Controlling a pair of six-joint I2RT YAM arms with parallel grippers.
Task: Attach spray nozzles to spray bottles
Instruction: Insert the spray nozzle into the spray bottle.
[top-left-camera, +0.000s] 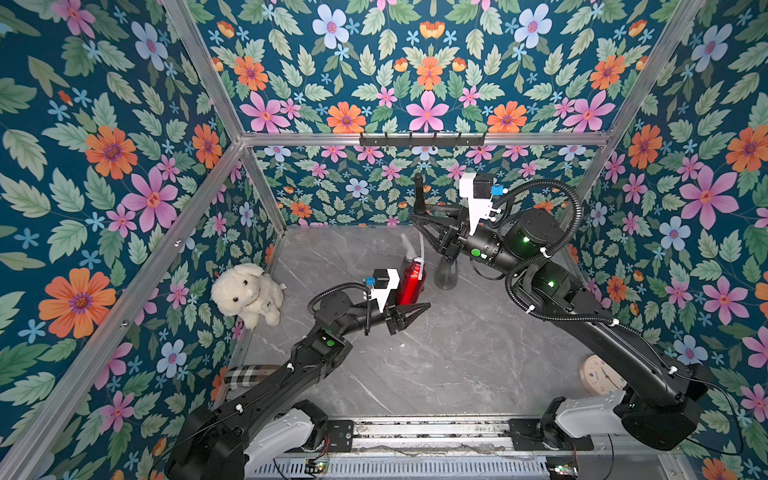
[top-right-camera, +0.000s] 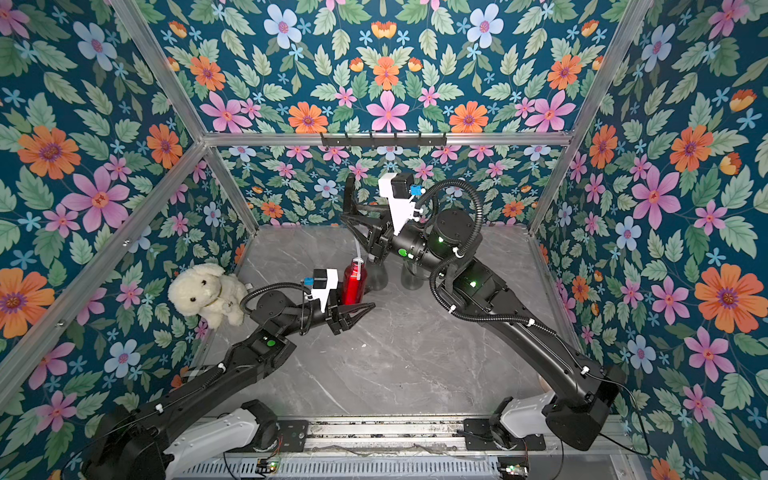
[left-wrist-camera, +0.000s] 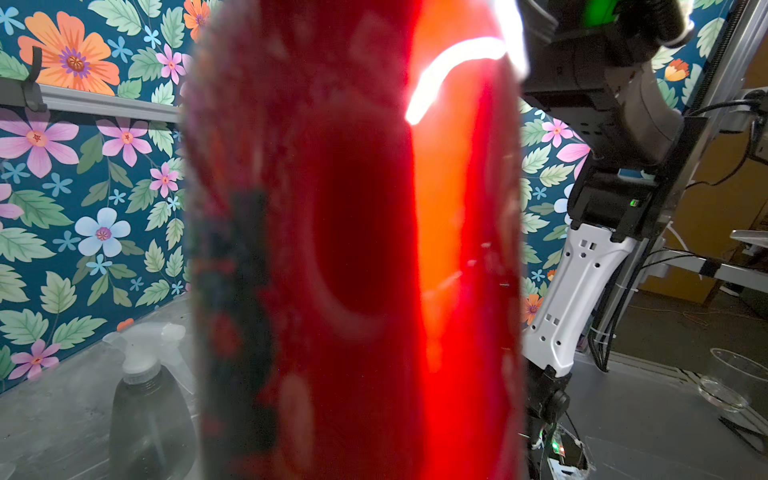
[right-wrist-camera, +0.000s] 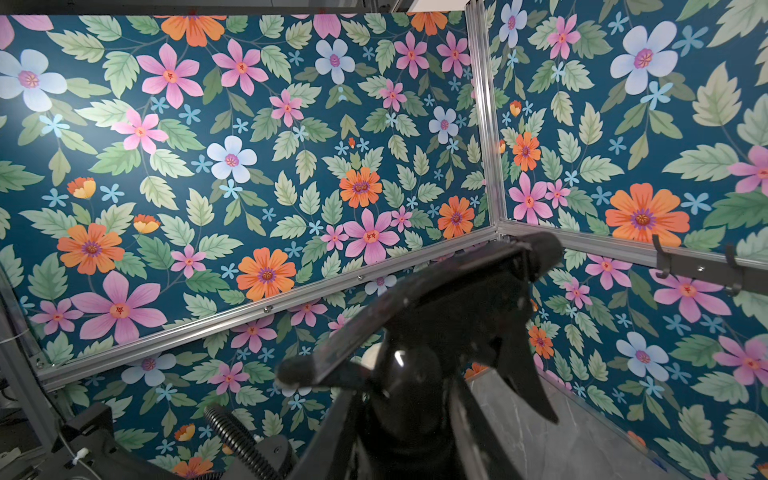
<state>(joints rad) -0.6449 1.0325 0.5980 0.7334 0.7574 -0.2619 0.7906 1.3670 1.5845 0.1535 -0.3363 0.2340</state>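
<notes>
My left gripper (top-left-camera: 415, 311) is shut low on the shiny red bottle (top-left-camera: 410, 281), which is held upright above the table and fills the left wrist view (left-wrist-camera: 353, 249). A thin white tube (top-left-camera: 422, 249) rises by its neck. My right gripper (top-left-camera: 419, 218) hangs above the table's back, shut on the black nozzle (right-wrist-camera: 436, 328), whose head points upward (top-left-camera: 419, 189). A smoky-grey bottle (top-left-camera: 444, 276) stands under that gripper. The left wrist view shows a grey bottle (left-wrist-camera: 149, 415) wearing a whitish nozzle (left-wrist-camera: 143, 340) behind the red one.
A cream plush dog (top-left-camera: 245, 293) sits at the left wall and a checked cloth (top-left-camera: 245, 376) lies under my left arm. A round clock (top-left-camera: 600, 374) lies at the right edge. A black hook rail (top-left-camera: 422, 140) runs along the back wall.
</notes>
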